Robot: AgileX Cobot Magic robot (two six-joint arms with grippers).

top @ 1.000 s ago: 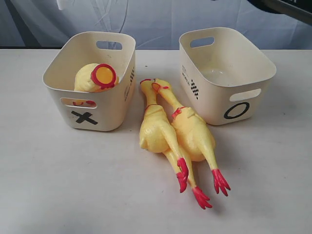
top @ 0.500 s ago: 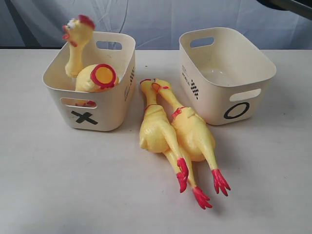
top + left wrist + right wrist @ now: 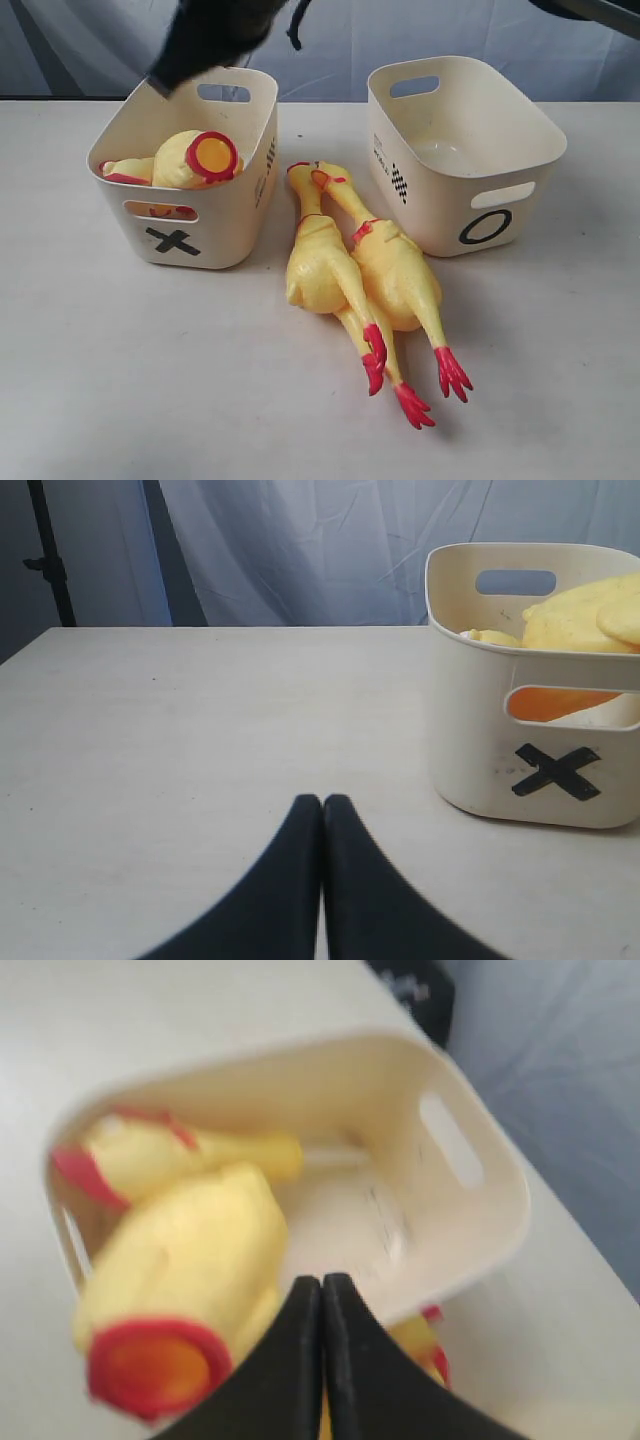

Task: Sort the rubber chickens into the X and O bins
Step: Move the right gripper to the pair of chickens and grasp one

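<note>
The X bin [image 3: 215, 215] holds the headless body [image 3: 190, 160] with its red-rimmed hole up, and the loose head-and-neck [image 3: 125, 170] lying beside it. My right gripper [image 3: 215, 40] is a dark blur above that bin's far rim. In the right wrist view it [image 3: 322, 1282] is shut and empty over the body [image 3: 195, 1250] and the head-and-neck [image 3: 170, 1155]. Two whole chickens [image 3: 325, 265] [image 3: 395, 275] lie side by side on the table between the bins. The O bin [image 3: 520, 135] holds nothing. My left gripper [image 3: 322, 802] is shut, low over the table beside the X bin [image 3: 480, 740].
The white table [image 3: 150, 380] runs on in front of both bins. A blue-grey curtain [image 3: 420, 30] hangs behind the table. A dark stand [image 3: 45, 560] shows past the table's far corner in the left wrist view.
The head-and-neck, upright over the X bin's far left corner half a second ago, now lies inside the bin. My right gripper has come into the exterior view above the bin.
</note>
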